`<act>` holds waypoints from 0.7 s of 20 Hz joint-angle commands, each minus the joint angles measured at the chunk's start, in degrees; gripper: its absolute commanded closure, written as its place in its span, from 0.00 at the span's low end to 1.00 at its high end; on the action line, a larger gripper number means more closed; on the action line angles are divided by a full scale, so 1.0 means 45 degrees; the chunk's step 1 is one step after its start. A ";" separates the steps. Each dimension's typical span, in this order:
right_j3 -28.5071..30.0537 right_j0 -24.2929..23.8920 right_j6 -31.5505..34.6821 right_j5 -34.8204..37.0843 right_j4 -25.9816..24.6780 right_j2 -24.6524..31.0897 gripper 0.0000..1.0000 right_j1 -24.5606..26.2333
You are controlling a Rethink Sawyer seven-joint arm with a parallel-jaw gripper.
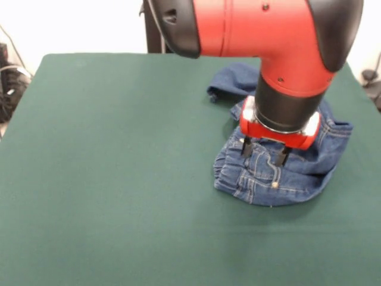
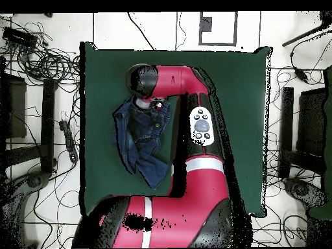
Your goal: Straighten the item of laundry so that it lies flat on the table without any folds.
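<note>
So the small pair of blue denim jeans with tan stitching (image 1: 280, 164) is sitting bunched up on the big dark green felt-topped table (image 1: 119, 179), nowhere near flat yet. Taking the jeans as the landmark: the red and black robot arm (image 1: 262, 30) is hanging right over them, and its gripper (image 1: 264, 152) is coming down onto the waistband area, just above the brass button (image 1: 274, 185). The two black fingers (image 1: 245, 147) are standing wide apart, straddling a ridge of denim, with the tips still a little above the cloth; they're not actually pinching any fabric. The waistband end is lying crumpled into a rounded heap with deep folds, and one leg is trailing out from behind the arm, ending in a hemmed cuff (image 1: 221, 89) that's curling over on itself. In the overhead view the jeans (image 2: 139, 139) are lying close to one long edge of the table (image 2: 240, 97), with a leg fanning away from the heap toward the arm's base, and most of the green top beyond the jeans is lying bare.
</note>
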 commanded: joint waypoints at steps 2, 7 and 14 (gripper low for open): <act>-0.0828 0.0416 -0.1153 -0.0837 -0.1715 -0.0161 0.00 0.0371; -0.0913 0.0161 -0.1261 -0.1930 -0.2316 0.0127 0.00 0.0448; -0.0500 -0.0217 -0.0401 -0.1930 -0.1590 0.0667 0.00 0.0267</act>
